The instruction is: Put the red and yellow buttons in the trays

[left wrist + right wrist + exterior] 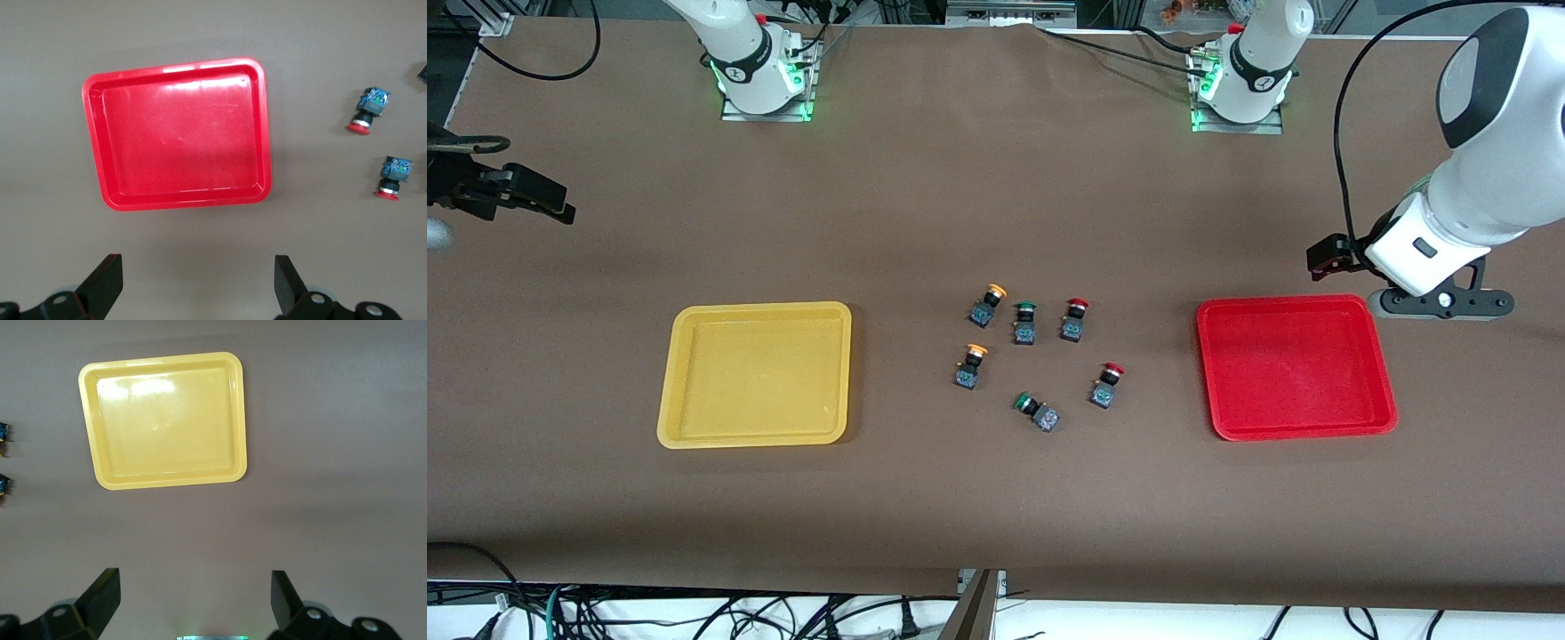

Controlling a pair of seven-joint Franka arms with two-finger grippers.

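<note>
1. Front view shows a brown table (996, 498) with a shallow yellow plastic tray with rounded corners (687, 427) toward the right arm's end and a matching shallow red plastic tray (1232, 418) toward the left arm's end; both trays hold nothing.
2. Between the trays lie six tiny black-bodied push-button switches, well apart from either tray: two yellow-orange-capped buttons (986, 305) (971, 365), two red-capped buttons (1074, 319) (1106, 385), and two green-capped switches (1024, 322) (1037, 411).
3. The left gripper (199, 283) hangs above the table just beside the red tray's edge toward the robots' bases; its fingers are spread wide and hold nothing.
4. The right gripper (195, 600) hovers at the table's edge at the right arm's end, well apart from the yellow tray; its fingers also stand wide and empty.
5. Judged from this, the task is at its start: no button is placed, and all four red and yellow ones remain to be picked up.
</note>
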